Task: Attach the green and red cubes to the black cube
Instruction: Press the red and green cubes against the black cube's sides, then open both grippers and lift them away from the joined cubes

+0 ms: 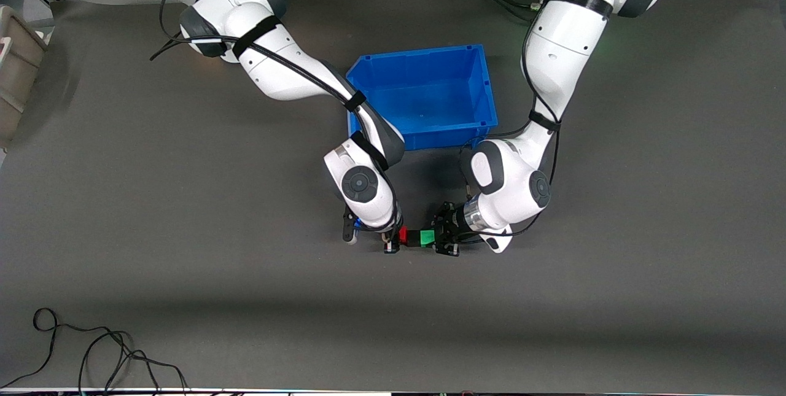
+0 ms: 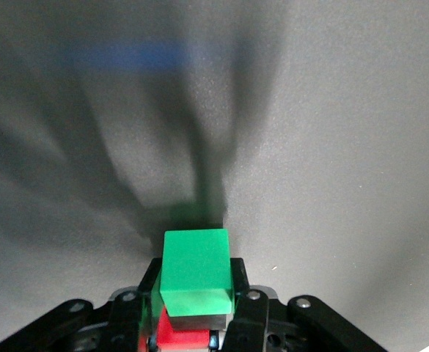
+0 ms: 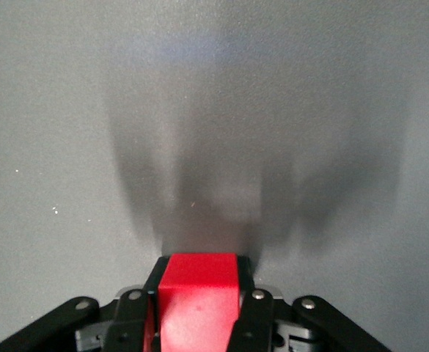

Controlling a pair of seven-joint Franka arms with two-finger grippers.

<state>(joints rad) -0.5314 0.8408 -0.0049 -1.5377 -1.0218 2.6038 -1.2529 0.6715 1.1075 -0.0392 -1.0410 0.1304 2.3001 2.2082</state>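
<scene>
The red cube [image 1: 403, 235], the black cube [image 1: 416, 238] and the green cube [image 1: 428, 237] form one touching row between my two grippers, low over the grey mat [image 1: 245, 298]. My left gripper [image 1: 438, 238] is shut on the green cube [image 2: 196, 268]. In the left wrist view a dark grey face of the black cube [image 2: 203, 320] and a piece of the red cube [image 2: 181, 339] show under the green one, between the left gripper's [image 2: 196, 282] black fingers. My right gripper [image 1: 393, 241] is shut on the red cube [image 3: 198, 301], which fills the gap of the right gripper [image 3: 198, 282].
An open blue bin [image 1: 473, 61] stands on the mat close by, toward the robots' bases. A black cable [image 1: 104, 353] lies at the mat's front edge. A grey container [image 1: 18, 70] stands at the right arm's end.
</scene>
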